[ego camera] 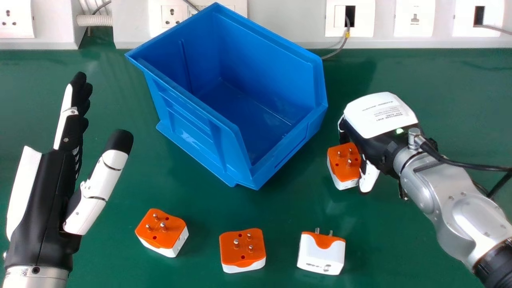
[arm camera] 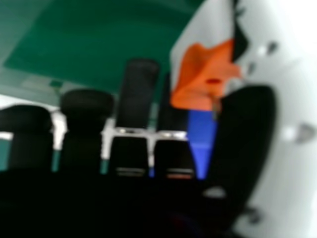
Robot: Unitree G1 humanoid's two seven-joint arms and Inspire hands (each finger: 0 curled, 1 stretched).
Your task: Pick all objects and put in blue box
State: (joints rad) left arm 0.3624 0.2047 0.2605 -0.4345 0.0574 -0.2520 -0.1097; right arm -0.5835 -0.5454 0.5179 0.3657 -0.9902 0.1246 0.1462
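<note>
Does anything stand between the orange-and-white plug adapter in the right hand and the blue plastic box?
No other object does: in the head view, only bare green tabletop lies between the adapter in the right hand and the box. The box's own wall probably needs clearing.

You can read no text: in the head view, print on the black-and-white plastic right hand [ego camera: 378,116], toward 3 o'clock, and white-and-orange block-shaped plug adapter [ego camera: 321,254], toward 5 o'clock, is illegible.

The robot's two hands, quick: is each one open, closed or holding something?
Left hand: open, fingers straight, holding nothing.
Right hand: closed on an orange-and-white plug adapter, held between thumb and fingers.
</note>
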